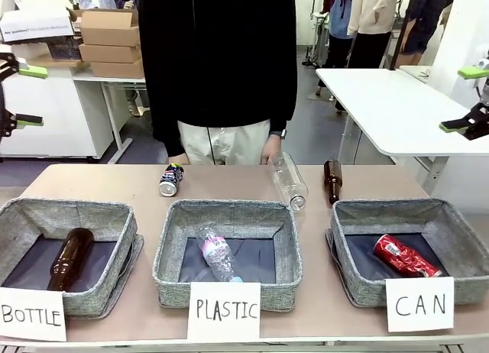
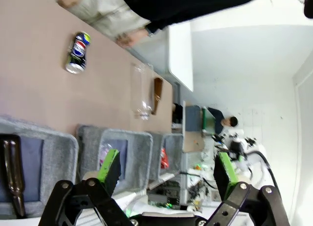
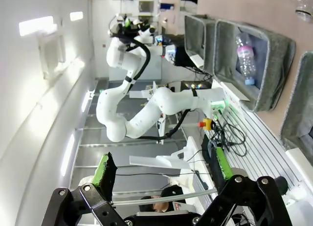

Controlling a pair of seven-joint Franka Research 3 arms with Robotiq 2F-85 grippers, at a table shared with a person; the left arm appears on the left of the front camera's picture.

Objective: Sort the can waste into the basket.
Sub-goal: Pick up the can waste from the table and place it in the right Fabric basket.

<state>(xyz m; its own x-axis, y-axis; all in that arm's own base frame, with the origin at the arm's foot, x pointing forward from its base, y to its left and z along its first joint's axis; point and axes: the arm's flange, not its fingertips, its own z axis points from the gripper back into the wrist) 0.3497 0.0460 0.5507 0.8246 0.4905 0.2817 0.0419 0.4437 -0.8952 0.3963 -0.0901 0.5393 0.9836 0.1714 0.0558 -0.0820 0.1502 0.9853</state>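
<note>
The CAN-signed grey basket (image 1: 350,280) stands at the front right with a red can (image 1: 406,257) lying inside it. A black can (image 1: 171,179) with colourful print lies on its side on the table behind the middle basket; the left wrist view has the black can (image 2: 78,52) at its upper left. My left gripper (image 1: 27,95) hangs open high at the left edge, far from both cans. My right gripper (image 1: 467,99) hangs open high at the right edge. Nothing sits between the green pads (image 2: 108,165) of the left gripper (image 2: 167,169) or of the right gripper (image 3: 163,167).
A person stands at the far side, one hand (image 1: 271,150) at the end of a clear plastic bottle (image 1: 289,181) lying on the table. A brown bottle (image 1: 332,179) lies beside it. The PLASTIC basket (image 1: 227,213) holds a plastic bottle; the BOTTLE basket (image 1: 69,212) holds a brown bottle.
</note>
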